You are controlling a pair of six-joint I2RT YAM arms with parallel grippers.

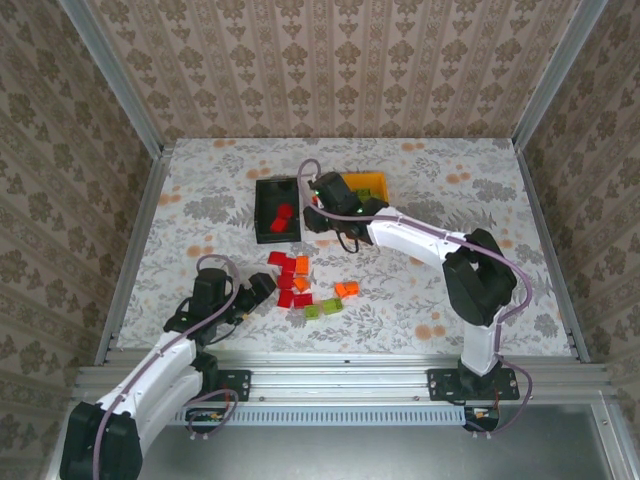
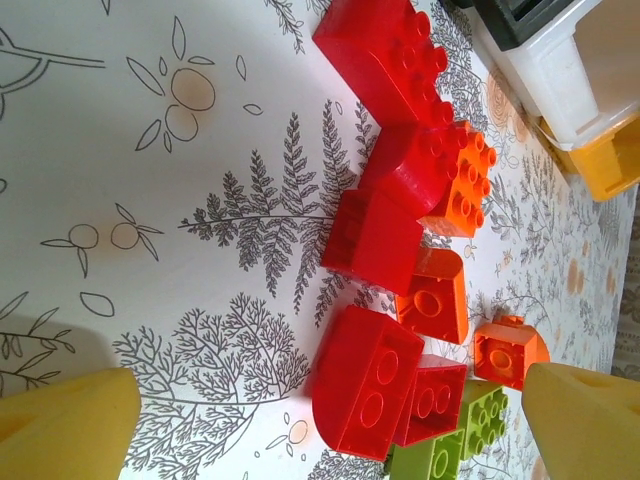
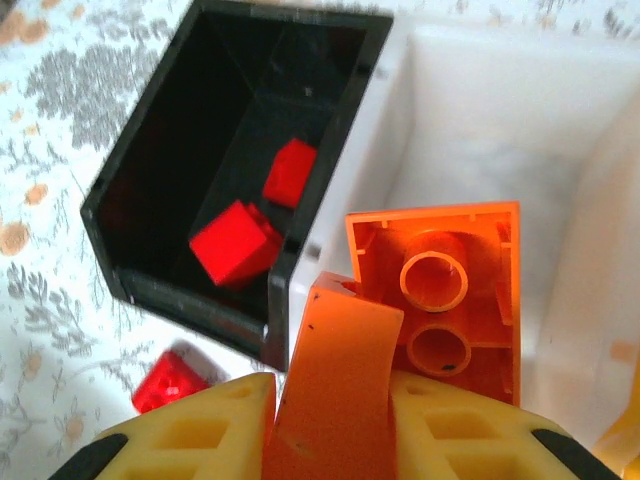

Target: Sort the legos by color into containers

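Three bins stand together: the black bin [image 1: 262, 210], white bin [image 3: 480, 150] and yellow bin [image 1: 374, 181]. Beside the loose bricks [image 1: 300, 285] the left gripper [image 1: 262, 288] hangs spread wide. The right gripper [image 3: 330, 420] clamps an orange brick [image 3: 440, 290] above the white bin. Two red bricks [image 3: 232, 243] lie in the black bin.

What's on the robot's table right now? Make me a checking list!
Surface: flowery cloth covers the table.
Job's things: black bin holds two red bricks; white bin, no brick seen inside; yellow bin partly hidden; pile of red, orange and green bricks lies loose.
Clutter: nothing seen.
Grippers: right gripper shut on orange brick over the white bin; left gripper open at the pile.
Cables: cables run along the arms, off the bricks.
Surroundings: patterned walls, metal frame.
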